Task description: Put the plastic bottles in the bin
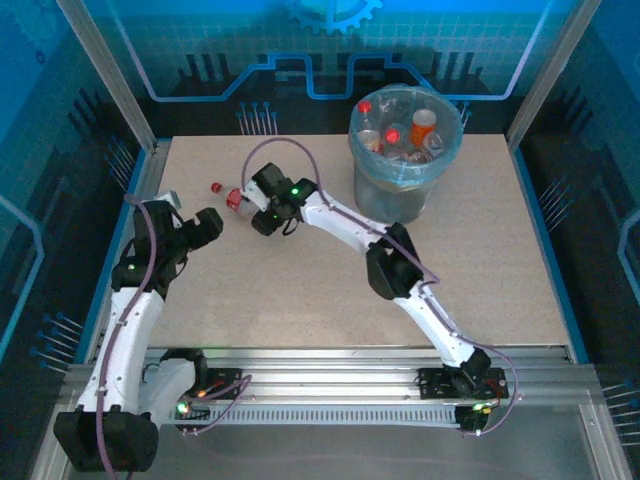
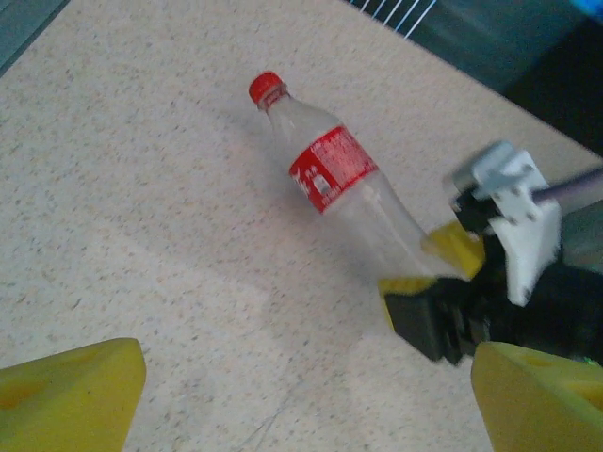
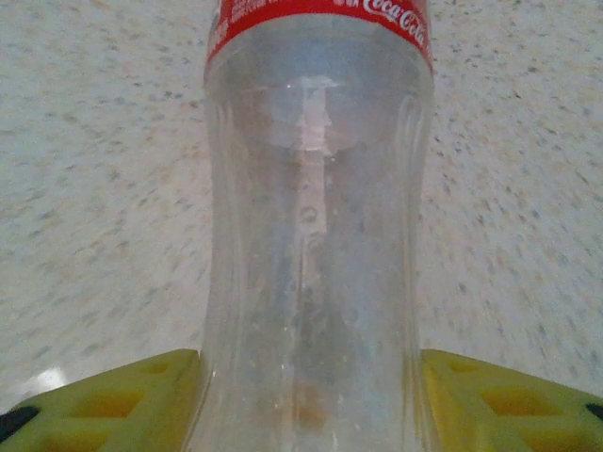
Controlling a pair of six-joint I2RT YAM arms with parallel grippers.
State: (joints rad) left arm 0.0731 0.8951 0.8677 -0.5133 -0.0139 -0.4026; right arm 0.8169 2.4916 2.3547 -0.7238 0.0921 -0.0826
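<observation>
Top external view: well left of the bin (image 1: 390,195), the left gripper (image 1: 207,225) hovers well above the speckled table (image 1: 300,300). Its yellow fingertips (image 2: 75,391) are spread wide, with nothing between them.

Nearer the bin, but still clearly to its left, the tilted bottle (image 1: 233,197) is being lifted off the table. Its red cap (image 2: 266,88) points away from the bin. The bottle is clear and empty-looking, with a red label (image 2: 332,169) wrapped around its upper half and a waisted, ribbed lower body (image 3: 311,235).

On the bin side of the tilted bottle, the right gripper (image 1: 252,208) has its yellow pads (image 3: 104,410) set against both flanks of the lower end, pinching it. The bottle's base is held between them just above the table.

The bin stands at the table's far edge, just right of centre. It is a round grey bucket lined with a pale blue bag, and the binned bottles (image 1: 424,125) are heaped inside it. One has an orange cap, and red caps show beside it.
</observation>
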